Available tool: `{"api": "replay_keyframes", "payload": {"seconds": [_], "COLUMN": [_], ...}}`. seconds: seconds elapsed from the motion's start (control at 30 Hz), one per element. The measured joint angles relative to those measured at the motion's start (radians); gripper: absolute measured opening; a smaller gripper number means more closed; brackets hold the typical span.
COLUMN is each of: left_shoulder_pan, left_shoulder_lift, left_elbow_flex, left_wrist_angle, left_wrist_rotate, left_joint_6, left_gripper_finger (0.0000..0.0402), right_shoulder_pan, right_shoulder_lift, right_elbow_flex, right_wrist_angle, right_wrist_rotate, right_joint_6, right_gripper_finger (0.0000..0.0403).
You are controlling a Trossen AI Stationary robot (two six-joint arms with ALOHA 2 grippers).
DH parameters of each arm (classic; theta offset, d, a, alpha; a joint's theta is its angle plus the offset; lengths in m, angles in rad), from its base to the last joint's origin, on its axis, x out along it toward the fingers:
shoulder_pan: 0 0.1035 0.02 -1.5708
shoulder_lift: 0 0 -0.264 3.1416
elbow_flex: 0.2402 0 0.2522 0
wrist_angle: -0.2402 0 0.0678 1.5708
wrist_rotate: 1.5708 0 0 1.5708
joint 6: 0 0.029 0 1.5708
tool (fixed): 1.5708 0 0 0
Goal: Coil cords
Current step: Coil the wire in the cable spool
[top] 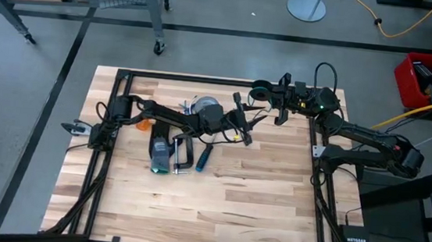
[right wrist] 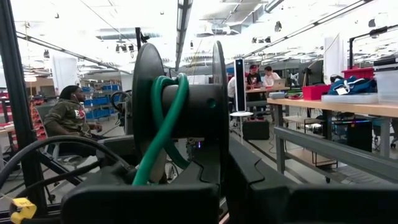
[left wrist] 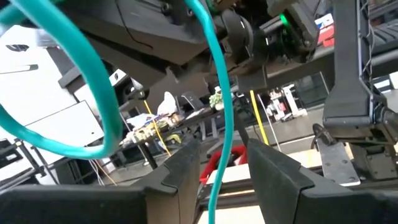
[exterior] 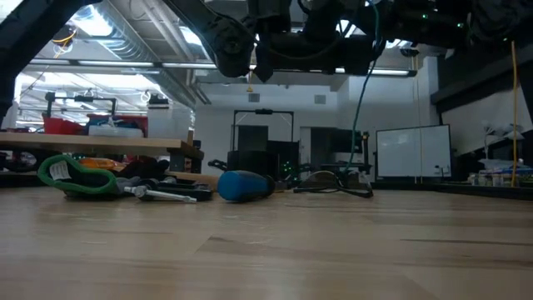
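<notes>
A thin teal-green cord (right wrist: 163, 118) is wound in a few turns on the hub of a black spool (top: 261, 94) held up above the table's far edge, with my right gripper (top: 275, 103) shut on the spool. From the spool the cord loops (left wrist: 93, 93) and runs down (left wrist: 219, 124) between the fingers of my left gripper (left wrist: 224, 171), which stands open just left of the spool (top: 243, 130). In the low view the cord (exterior: 362, 108) hangs toward the table. Black cords (exterior: 333, 185) lie loose on the wood. My left gripper has the teal cord (left wrist: 213, 186) passing through the gap between its fingers; I cannot tell whether a finger touches it. My right gripper carries the black spool at its fingertips, lifted clear of the table with its flanges (right wrist: 144, 106) upright; its own fingers hide the place of contact.
On the left half of the table lie a grey tape roll (top: 206, 104), a blue-handled screwdriver (top: 203, 157), a black and green work glove and a metal clamp (top: 182, 153). A black frame (top: 313, 192) borders the table. The near half is bare wood (top: 223, 216).
</notes>
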Motion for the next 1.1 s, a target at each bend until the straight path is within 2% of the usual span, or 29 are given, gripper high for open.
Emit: {"api": "replay_keyframes", "payload": {"seconds": [0.37, 0.5, 1.1], "left_shoulder_pan": [0.011, 0.013, 0.029], "left_shoulder_lift": [0.000, 0.000, 0.000], "left_elbow_flex": [0.032, 0.032, 0.032], "left_wrist_angle": [-0.008, -0.009, -0.009], "left_wrist_rotate": [0.020, 0.071, 0.155], "left_joint_6": [-0.027, -0.027, -0.067], "left_gripper_finger": [0.0125, 0.0125, 0.0125], "right_shoulder_pan": [0.000, 0.000, 0.000], "right_shoulder_lift": [0.000, 0.000, 0.000], "right_elbow_flex": [0.000, 0.000, 0.000], "right_wrist_angle": [0.001, 0.001, 0.001], "right_wrist_rotate": [0.000, 0.000, -0.001], "right_joint_6": [0.000, 0.000, 0.000], "right_gripper_finger": [0.0002, 0.0002, 0.0002]}}
